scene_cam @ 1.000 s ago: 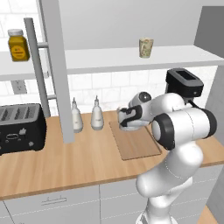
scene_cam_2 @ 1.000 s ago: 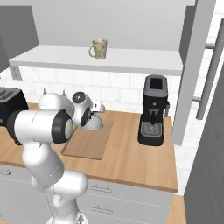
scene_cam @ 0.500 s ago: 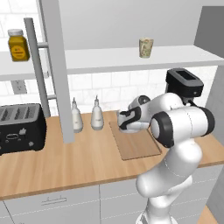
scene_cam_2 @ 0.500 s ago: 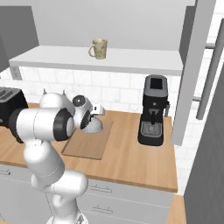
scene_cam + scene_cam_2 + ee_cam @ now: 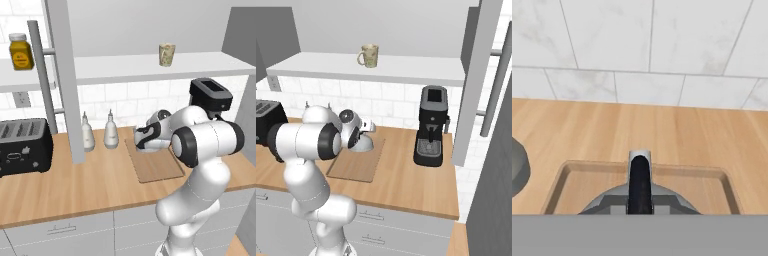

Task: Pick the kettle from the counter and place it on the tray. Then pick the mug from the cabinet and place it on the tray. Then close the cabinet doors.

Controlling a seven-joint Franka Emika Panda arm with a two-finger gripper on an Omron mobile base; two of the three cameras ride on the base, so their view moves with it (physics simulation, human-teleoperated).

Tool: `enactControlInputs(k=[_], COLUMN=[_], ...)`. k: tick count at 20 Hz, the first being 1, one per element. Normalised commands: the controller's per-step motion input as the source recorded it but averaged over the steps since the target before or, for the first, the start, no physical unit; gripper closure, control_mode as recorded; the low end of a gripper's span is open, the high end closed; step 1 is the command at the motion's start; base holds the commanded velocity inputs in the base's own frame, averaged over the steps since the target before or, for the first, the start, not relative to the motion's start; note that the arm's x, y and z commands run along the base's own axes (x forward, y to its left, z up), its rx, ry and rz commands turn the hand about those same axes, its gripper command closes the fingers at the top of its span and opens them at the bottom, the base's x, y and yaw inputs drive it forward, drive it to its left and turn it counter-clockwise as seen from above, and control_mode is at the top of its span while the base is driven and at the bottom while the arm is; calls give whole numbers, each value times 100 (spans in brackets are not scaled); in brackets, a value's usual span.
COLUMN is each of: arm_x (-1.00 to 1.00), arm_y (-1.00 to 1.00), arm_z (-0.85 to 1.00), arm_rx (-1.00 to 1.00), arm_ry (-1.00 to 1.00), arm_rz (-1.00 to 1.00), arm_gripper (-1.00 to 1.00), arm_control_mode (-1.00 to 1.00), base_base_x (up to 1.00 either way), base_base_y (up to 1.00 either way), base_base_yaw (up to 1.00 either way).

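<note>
The pale grey kettle (image 5: pixel 153 146) (image 5: pixel 363 145) is low over the back part of the tan tray (image 5: pixel 159 169) (image 5: pixel 352 165) on the counter (image 5: pixel 90 182). I cannot tell whether it touches the tray. My gripper (image 5: pixel 142 139) (image 5: pixel 366 131) is shut on the kettle's dark arched handle (image 5: pixel 640 184), which rises at the bottom middle of the hand view, with the tray's far rim (image 5: pixel 567 167) behind it. The cream mug (image 5: pixel 167 54) (image 5: pixel 369 55) stands on the white shelf of the cabinet (image 5: pixel 150 67). Both cabinet doors (image 5: pixel 62 80) (image 5: pixel 476 85) stand open.
A black toaster (image 5: pixel 22 145) sits on the left of the counter, and two whitish bottles (image 5: pixel 87 132) (image 5: pixel 110 131) stand beside the tray. A black coffee machine (image 5: pixel 431 125) stands to its right. A yellow jar (image 5: pixel 20 51) is on the left shelf. White tiles (image 5: pixel 652 40) back the counter.
My hand has sunk a little with the kettle, bringing it closer to the tray. Everything else stays as it was.
</note>
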Motion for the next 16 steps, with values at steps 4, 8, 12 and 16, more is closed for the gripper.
enactControlInputs(k=[4,8,12,16], arm_x=[0,0,0,-15], arm_y=[0,0,0,0], arm_z=[-3,0,9,66], arm_rx=[0,0,0,0], arm_ry=[0,1,4,1], arm_rz=[0,0,0,0], arm_gripper=[-100,-100,-100,-100], arm_control_mode=[-100,-100,-100,-100], base_base_x=[0,0,0,0], base_base_y=[0,0,0,0], base_base_yaw=[0,0,0,0])
